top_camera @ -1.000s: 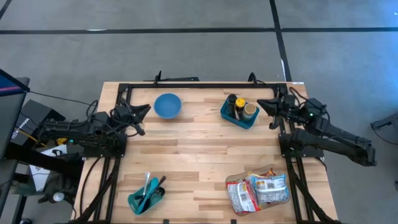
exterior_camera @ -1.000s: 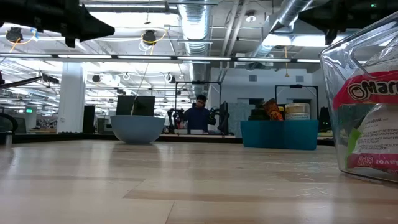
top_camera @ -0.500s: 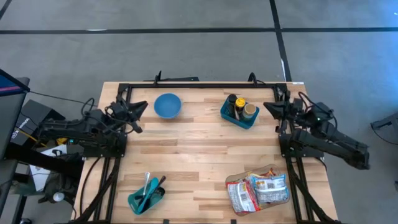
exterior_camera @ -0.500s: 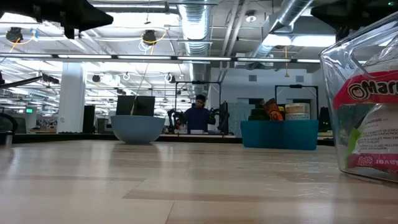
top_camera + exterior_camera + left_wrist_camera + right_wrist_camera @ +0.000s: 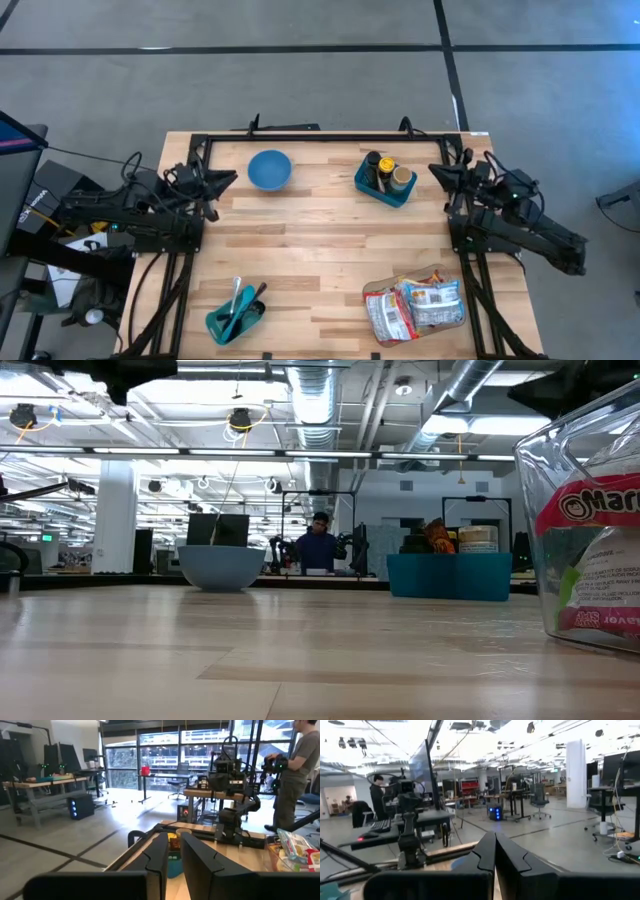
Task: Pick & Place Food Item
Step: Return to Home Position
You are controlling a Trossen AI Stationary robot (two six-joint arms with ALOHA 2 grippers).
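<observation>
**Operator:** Condition and location of the noodle packs (image 5: 428, 298)?

**Technician:** Crumpled glossy wrappers, red, white and blue. They lie packed inside the transparent bin (image 5: 370, 312), on the right side of the table (image 5: 320, 250), well apart from both grippers.

**Operator:** Gripper status?

**Technician:** Left gripper (image 5: 232, 179): fingers slightly apart, nothing held. Right gripper (image 5: 435, 171): fingers pressed together, nothing held.

**Operator:** Change against one second ago?

**Technician:** The right arm has drawn back toward its table edge. Packs and bin have not moved.
</observation>
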